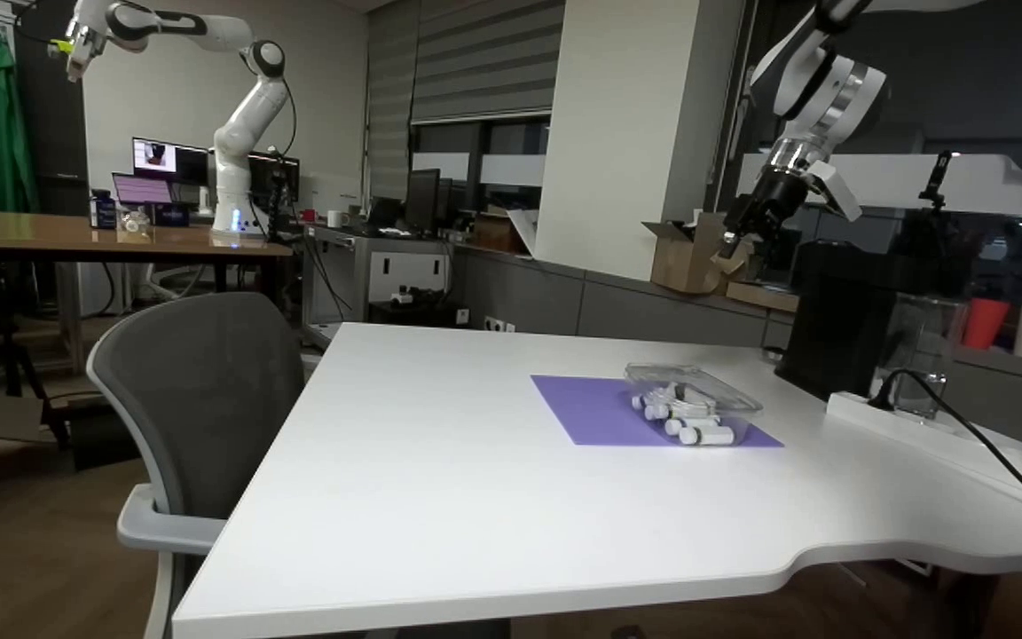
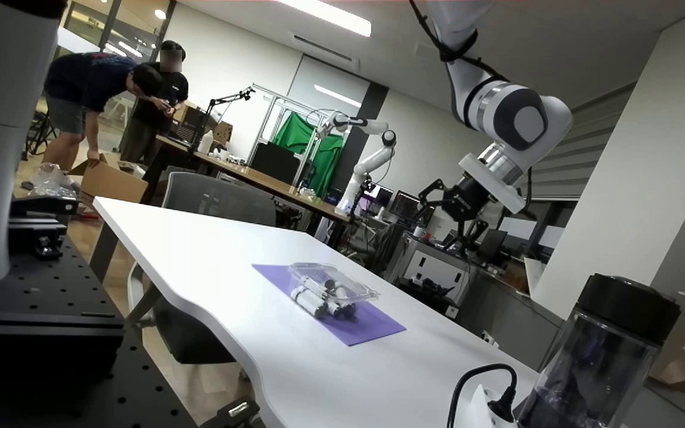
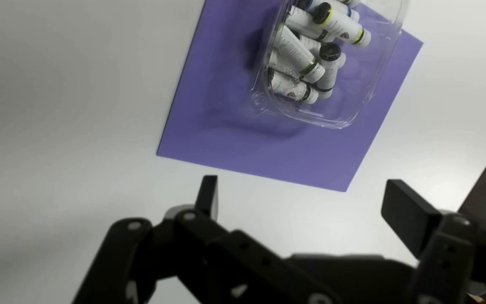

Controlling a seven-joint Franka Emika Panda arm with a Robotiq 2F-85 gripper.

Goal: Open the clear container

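Observation:
The clear container sits on the purple mat on the white table. It also shows in an exterior view and in the wrist view, where its far end is cut off by the top edge. Its see-through lid appears to lie flat over it. Several small white bottles lie jumbled inside. My gripper is open and empty, high above the table and apart from the container. Its fingers are wide apart in the wrist view, below the near edge of the mat. It also shows in an exterior view.
A white power strip with a black cord lies along the table's edge. A clear jar with a black lid and a black box stand near it. A grey chair stands at the table's side. Two people are in the background.

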